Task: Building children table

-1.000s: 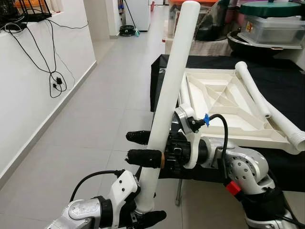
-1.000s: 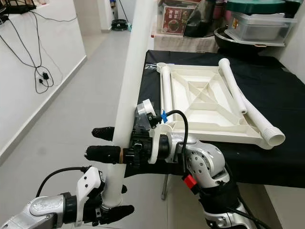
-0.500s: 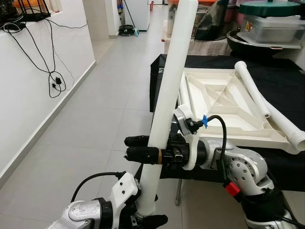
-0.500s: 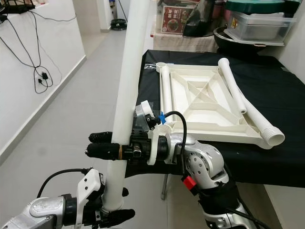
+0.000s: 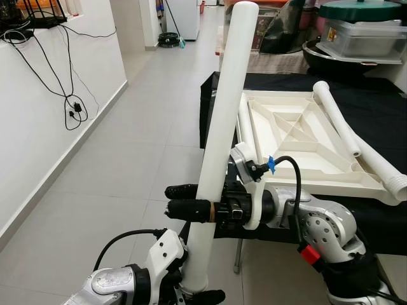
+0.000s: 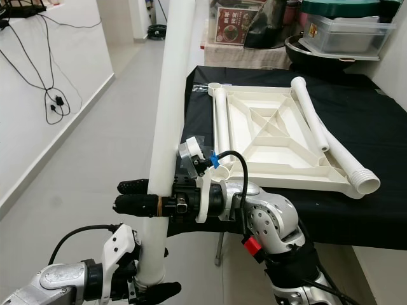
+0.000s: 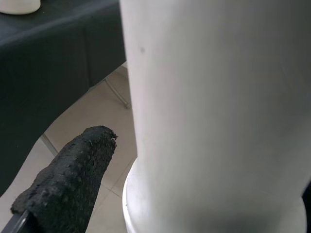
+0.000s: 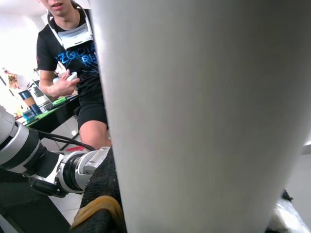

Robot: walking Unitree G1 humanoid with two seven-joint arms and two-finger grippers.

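Right gripper [image 5: 191, 200]: I see its two black fingers closed around the middle of the white table leg [image 5: 222, 140], one on each side, touching it.
Left gripper [image 5: 197, 293]: I have it open around the bottom end of the same leg; one finger [image 7: 63, 187] sits just beside the leg's flared foot.
Held leg: nearly upright, tilted a little, out in front of the black table [image 6: 381, 127], above the tiled floor [image 5: 127, 159].
Table top [image 6: 273, 140]: one white ribbed panel, lying underside up on the black cloth.
Legs, counted: I count four. One is held, one lies along the panel's left edge [image 6: 221, 124], and two [image 6: 331, 140] lie along its right side.
Person [image 8: 77, 68]: one, in a black shirt, seen past the leg in the right wrist view.
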